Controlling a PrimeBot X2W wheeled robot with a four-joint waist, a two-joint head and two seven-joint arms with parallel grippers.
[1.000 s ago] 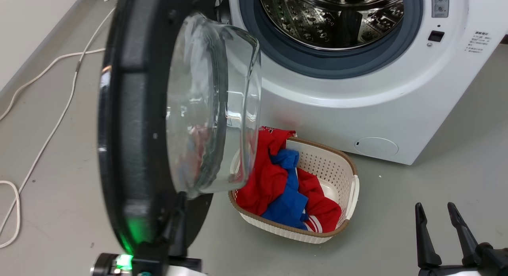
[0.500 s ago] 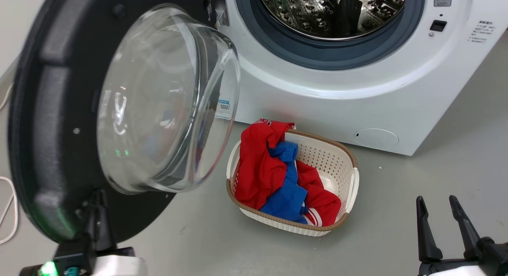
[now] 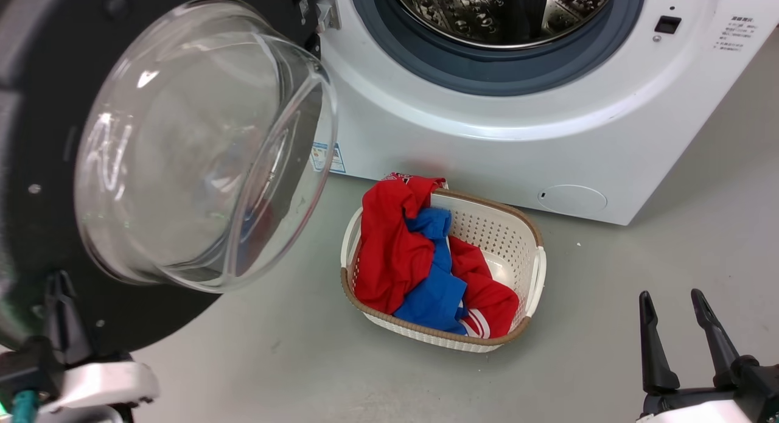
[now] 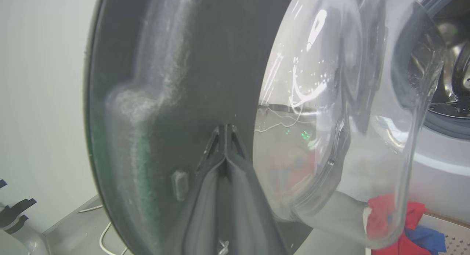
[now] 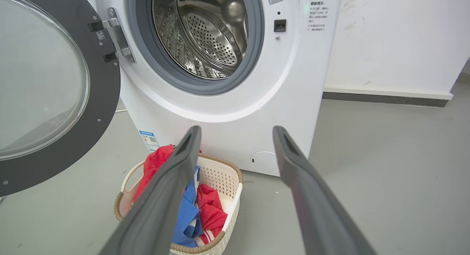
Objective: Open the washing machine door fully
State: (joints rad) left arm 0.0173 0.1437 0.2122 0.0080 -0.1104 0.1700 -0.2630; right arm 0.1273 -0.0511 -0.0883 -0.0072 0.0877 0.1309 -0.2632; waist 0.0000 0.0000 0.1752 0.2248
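washing machine door point(image 3: 201, 137) swung wider vs 0.5 s ago. left gripper point(image 4: 224, 137): fingers pressed together, tips on the door straight ahead. right gripper point(image 3: 669, 295) spread wide, empty, door well off to its left.

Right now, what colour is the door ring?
Black; the door ring shows best in right wrist view.

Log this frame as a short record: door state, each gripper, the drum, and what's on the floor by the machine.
door: washing machine door swung wide open, glass bowl facing the head camera
left arm: left gripper shut, tips at the door's black inner ring, apparently pushing it
right arm: right gripper open, holding nothing, apart from the door
drum: drum opening uncovered; no laundry seen in the part shown
floor: basket of red and blue clothes in front of the washing machine
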